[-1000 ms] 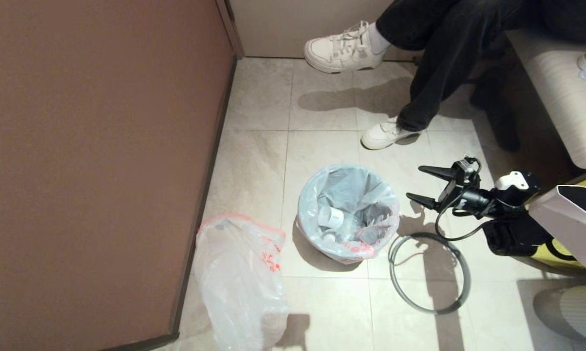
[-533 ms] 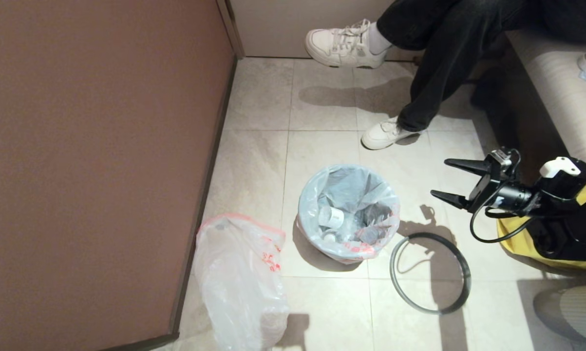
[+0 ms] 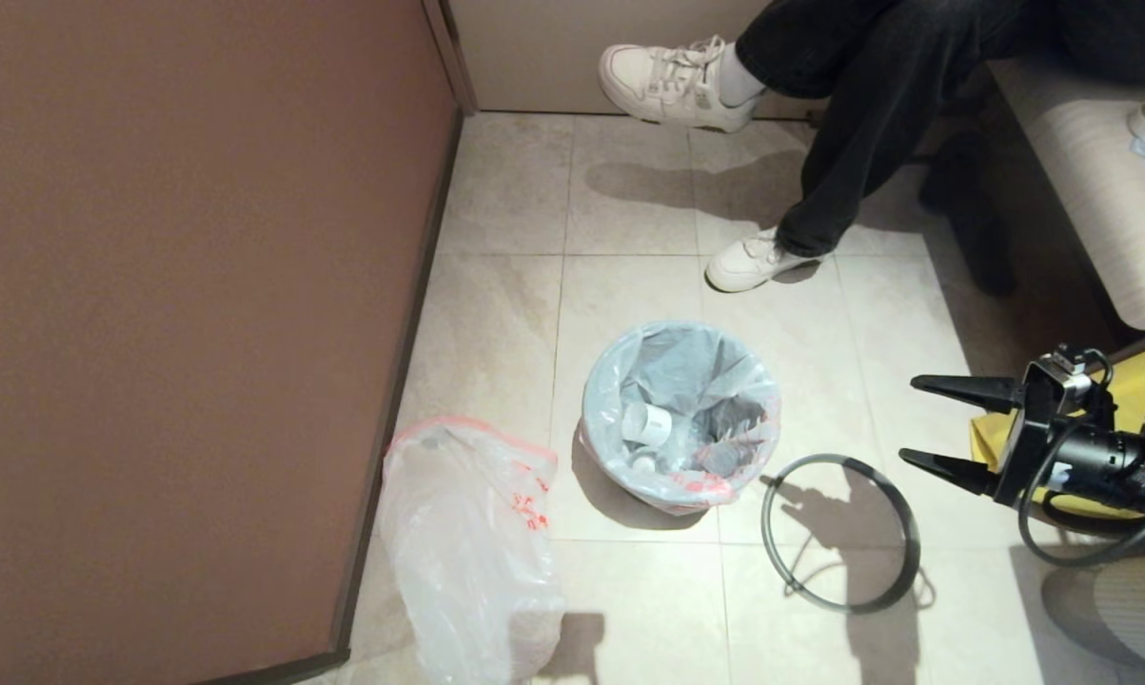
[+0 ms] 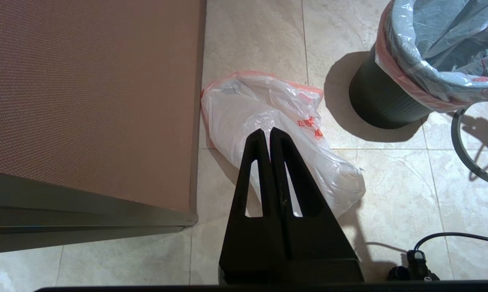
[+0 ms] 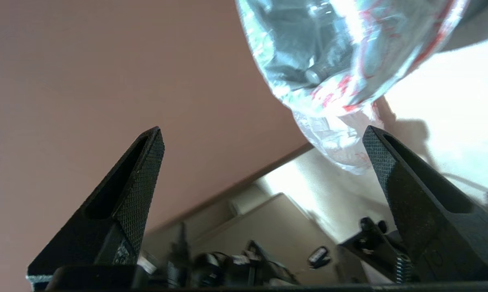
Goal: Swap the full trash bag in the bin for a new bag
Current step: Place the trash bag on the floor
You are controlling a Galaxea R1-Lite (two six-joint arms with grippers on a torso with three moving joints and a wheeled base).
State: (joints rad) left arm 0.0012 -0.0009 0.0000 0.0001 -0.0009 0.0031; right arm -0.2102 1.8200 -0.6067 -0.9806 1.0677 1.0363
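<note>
Full trash bag [image 3: 679,419] sits in bin [image 4: 379,105] mid-floor; grey hoop [image 3: 840,533] lies just beside. New bag [image 3: 472,552] by brown wall. R gripper [image 3: 913,421] wide, empty, at right edge. L gripper [image 4: 267,134] closed, empty.

seated person [image 3: 877,105] cut off above the legs
</note>
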